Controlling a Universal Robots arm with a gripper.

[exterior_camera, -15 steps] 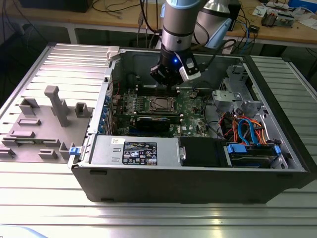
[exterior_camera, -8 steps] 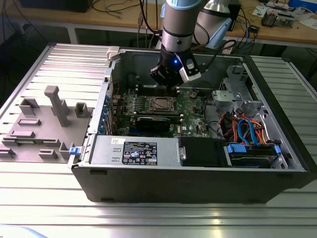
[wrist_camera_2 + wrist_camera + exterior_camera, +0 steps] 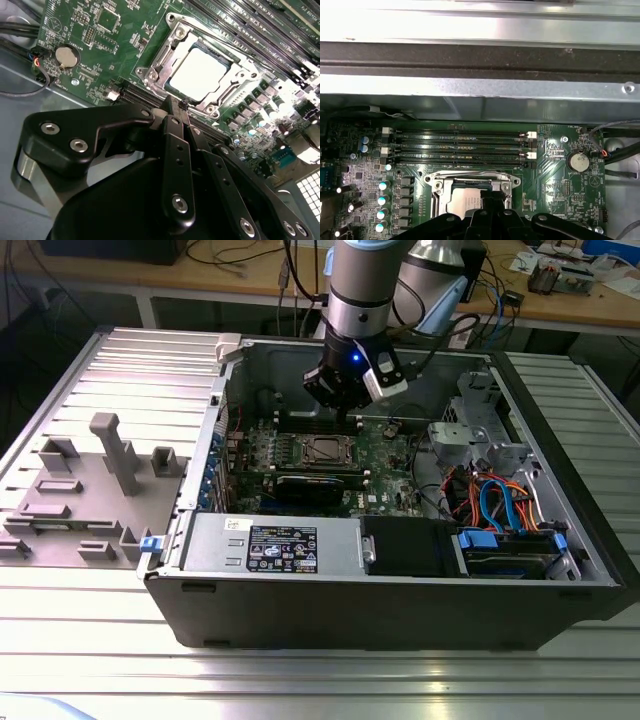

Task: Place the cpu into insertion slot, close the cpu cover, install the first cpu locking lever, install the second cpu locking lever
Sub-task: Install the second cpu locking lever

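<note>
In the second wrist view the gripper (image 3: 178,102) stands closest, its two black fingers (image 3: 176,150) drawn together to a narrow tip with nothing held between them. That tip sits just at the near edge of the slot (image 3: 170,87), close to the silvery frame; whether it touches cannot be told. Beyond it the cpu (image 3: 199,74) lies flat and square in the slot, its pale metal top showing through the opening of the cover (image 3: 225,90), which lies down over it. So placing looks done and the cover looks closed; the step in hand is judged to be the first locking lever. That calls for a fine push with the closed tip against a thin wire lever, sideways and down under its catch, without scraping the board. Farther off in the first wrist view run the memory slots (image 3: 460,145), then the case wall (image 3: 480,95). In the exterior view the gripper (image 3: 345,405) hangs over the board (image 3: 390,455).
</note>
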